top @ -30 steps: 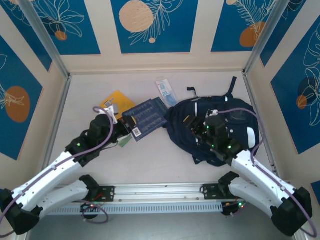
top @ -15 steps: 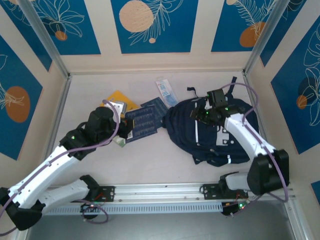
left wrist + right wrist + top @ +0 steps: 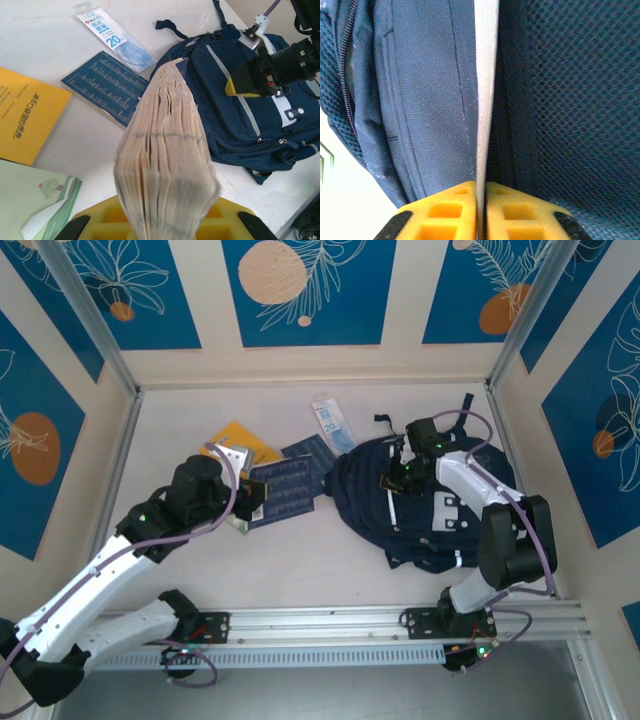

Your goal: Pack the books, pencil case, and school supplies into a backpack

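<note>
The left gripper [image 3: 250, 503] is clamped on a navy book [image 3: 165, 165], held up off the table left of the backpack [image 3: 440, 515], with its page edges toward the wrist camera. The right gripper [image 3: 396, 477] rests on the backpack's far-left part. Its fingers [image 3: 445, 215] are pinched tight on a thin fold of fabric at a white stripe. A second navy book [image 3: 308, 452] lies flat just left of the backpack, and the yellow book [image 3: 240, 438] lies farther left. A green notebook [image 3: 35, 195] lies near the yellow book. A blue packet [image 3: 332, 423] lies just beyond the backpack's far-left corner.
</note>
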Tool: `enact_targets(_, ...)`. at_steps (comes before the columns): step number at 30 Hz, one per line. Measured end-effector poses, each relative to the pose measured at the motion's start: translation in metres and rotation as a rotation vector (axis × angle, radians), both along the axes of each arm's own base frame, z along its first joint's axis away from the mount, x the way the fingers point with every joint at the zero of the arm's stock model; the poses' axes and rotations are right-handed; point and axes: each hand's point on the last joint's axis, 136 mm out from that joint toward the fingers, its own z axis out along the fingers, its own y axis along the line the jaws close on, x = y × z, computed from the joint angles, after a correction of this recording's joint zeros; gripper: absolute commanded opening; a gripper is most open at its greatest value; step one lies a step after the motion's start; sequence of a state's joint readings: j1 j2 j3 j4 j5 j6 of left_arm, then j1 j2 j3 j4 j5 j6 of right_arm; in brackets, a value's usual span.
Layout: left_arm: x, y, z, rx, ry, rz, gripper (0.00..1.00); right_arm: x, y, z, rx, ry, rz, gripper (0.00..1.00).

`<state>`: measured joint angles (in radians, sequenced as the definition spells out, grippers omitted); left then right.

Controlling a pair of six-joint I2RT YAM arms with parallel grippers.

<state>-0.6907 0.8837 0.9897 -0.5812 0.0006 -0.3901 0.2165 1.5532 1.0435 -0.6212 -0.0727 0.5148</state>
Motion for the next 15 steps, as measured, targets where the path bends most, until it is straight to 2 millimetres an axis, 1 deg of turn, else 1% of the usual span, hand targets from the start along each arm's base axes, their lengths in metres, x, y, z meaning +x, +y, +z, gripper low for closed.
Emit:
enact_targets(3,0.002,0.002,-0.001,-0.005,0.006,0.006,0.00,-0.001,0.000,-0.003,-0.012,0.005,0.009,0.00)
enact_targets(6,0.004,0.003,-0.003,-0.008,0.018,0.012,0.00,-0.002,-0.002,0.006,-0.022,-0.022,0.013,0.00)
enact_targets(8,0.007,0.003,-0.006,-0.008,0.035,0.015,0.00,-0.004,-0.003,0.024,-0.016,-0.072,0.021,0.00)
enact_targets(10,0.009,0.000,-0.011,-0.010,0.059,0.017,0.00,-0.007,-0.005,0.049,0.009,-0.138,0.024,0.00)
enact_targets(13,0.013,-0.004,-0.022,-0.004,0.100,0.014,0.00,-0.015,-0.011,0.091,0.105,-0.245,0.015,0.00)
enact_targets(15,0.014,-0.008,-0.028,-0.007,0.130,0.014,0.00,-0.019,-0.014,0.112,0.182,-0.299,0.005,0.00)
